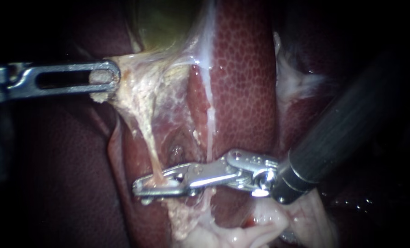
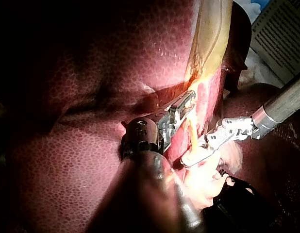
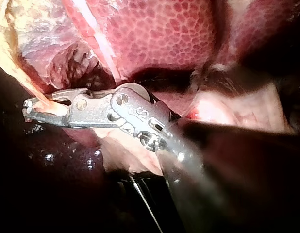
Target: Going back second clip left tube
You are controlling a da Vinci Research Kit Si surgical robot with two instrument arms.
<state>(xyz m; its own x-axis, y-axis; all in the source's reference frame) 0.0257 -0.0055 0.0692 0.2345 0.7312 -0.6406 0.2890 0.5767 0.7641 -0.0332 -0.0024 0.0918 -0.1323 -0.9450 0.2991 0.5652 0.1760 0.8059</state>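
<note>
Nearest: the dark shaft [image 1: 342, 133] of our right instrument [image 1: 140, 189] fills the right foreground. It comes in low so that its jaws reach across to the tube.
Left instrument [image 1: 113, 80]: its jaws are clamped on the pale tissue [image 1: 140, 87] under the gallbladder [image 1: 163, 23] and pull leftward. We judge this stretches the sheet and exposes the tube.
Left tube [image 1: 150, 147]: a yellowish strand running down from that stretched tissue, free of the liver [image 1: 246, 78], into the right jaws.
White strand [image 1: 209, 115]: lies beside it on the liver, clear of the jaws.
Right jaws: they are closed around the tube. We see a pinch.
Clip: a white one shows within the jaws, across the tube.
Next: backing off calls for a straight slide that does not drag the tube.
</note>
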